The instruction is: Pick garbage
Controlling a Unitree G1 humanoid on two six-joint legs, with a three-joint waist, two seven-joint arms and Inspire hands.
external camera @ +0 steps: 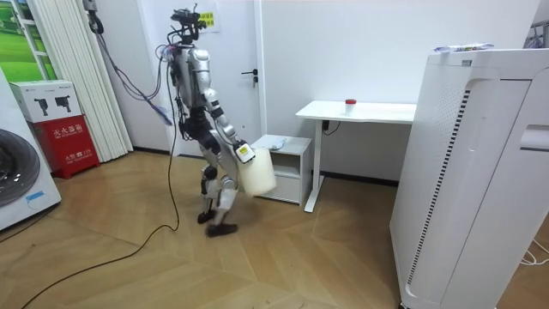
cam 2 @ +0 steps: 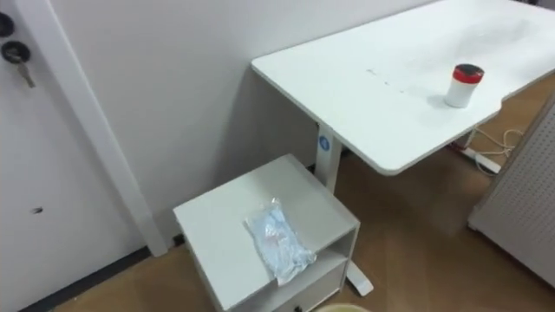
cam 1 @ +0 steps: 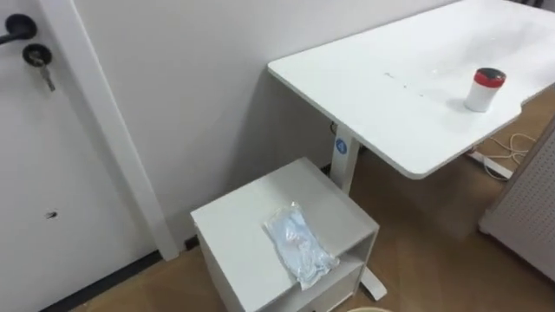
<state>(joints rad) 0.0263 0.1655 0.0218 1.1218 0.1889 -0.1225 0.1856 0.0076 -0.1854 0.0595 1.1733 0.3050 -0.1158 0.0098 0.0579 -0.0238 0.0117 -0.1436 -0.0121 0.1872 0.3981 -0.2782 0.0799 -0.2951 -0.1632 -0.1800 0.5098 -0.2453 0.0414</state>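
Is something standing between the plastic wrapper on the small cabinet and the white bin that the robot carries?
Nothing visible does. The plastic wrapper lies alone on the small cabinet, and the white bin hangs just before it.

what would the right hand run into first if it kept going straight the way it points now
Probably the low white cabinet: in the room view the right hand, at the white bin, points toward it. Depth is unclear.

Robot leaning forward on wood floor [external camera: 283, 257] — white bin [external camera: 257, 174] at its lowered arm, beside white cabinet [external camera: 292, 161], desk [external camera: 360, 110] beyond
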